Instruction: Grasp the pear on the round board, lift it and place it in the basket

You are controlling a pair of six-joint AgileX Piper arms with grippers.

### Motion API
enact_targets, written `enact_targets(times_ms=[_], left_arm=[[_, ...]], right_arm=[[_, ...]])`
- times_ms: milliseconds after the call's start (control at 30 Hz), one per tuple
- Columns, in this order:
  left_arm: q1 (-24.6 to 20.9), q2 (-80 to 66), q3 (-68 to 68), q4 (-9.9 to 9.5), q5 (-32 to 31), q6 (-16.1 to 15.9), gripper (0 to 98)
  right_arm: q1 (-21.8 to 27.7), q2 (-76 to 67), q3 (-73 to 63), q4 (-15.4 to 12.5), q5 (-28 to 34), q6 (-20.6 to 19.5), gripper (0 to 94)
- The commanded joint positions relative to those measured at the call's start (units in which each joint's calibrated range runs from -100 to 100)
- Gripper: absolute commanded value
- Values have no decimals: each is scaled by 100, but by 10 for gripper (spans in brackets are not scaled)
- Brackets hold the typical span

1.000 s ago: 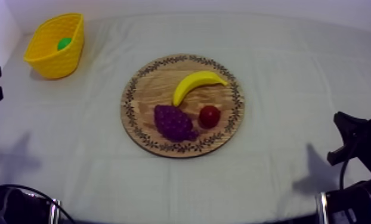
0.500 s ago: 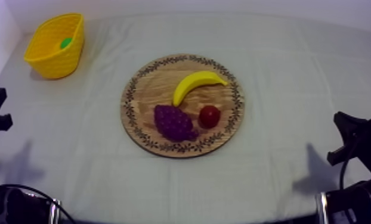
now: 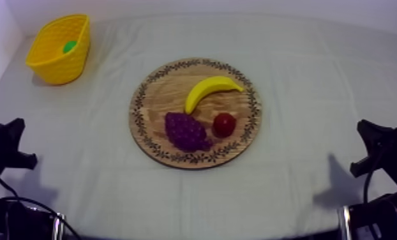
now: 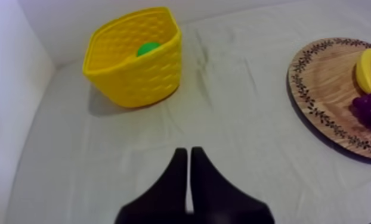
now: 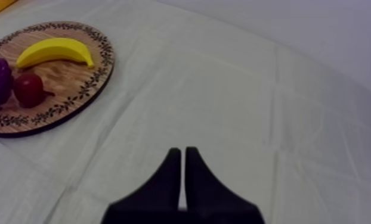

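Top view has the pear (image 3: 69,46) already down inside the yellow basket (image 3: 64,69), which stands at the far left corner of the desk (image 3: 303,76), well apart from the wooden board (image 3: 163,96). On the board lie a banana (image 3: 210,89), a bunch of grapes (image 3: 186,131) and a small red fruit (image 3: 224,124); no pear is among them, so the placing looks done.

Left wrist view looks towards the basket, and the left fingers (image 4: 182,161) lie pressed together as a narrow wedge with nothing between them, over bare cloth short of the basket. The right fingers (image 5: 176,159) are likewise closed into a wedge on nothing, over the cloth beside the board.

Of the pear itself, a green patch shows above the basket's near wall, against the near inner side. Too little of it is exposed to tell which way its long axis runs or where the stalk end points.

As a toy fruit it is probably light, stiff and smooth, not fragile but liable to slip or roll out of a pinch. If it had to be taken up again, the sound hold would be across its broad belly, fingers square to the long axis, and the basket walls would crowd that approach.
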Motion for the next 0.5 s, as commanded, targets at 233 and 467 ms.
enact_targets(times_ms=[233,467], left_arm=[[1,-521,365,-216,-51,555,0],[-3,-537,490,-489,-355,1260,0]], right_arm=[[-1,-4,-5,-1,4,0,4],[-1,-4,-5,-1,4,-2,4]])
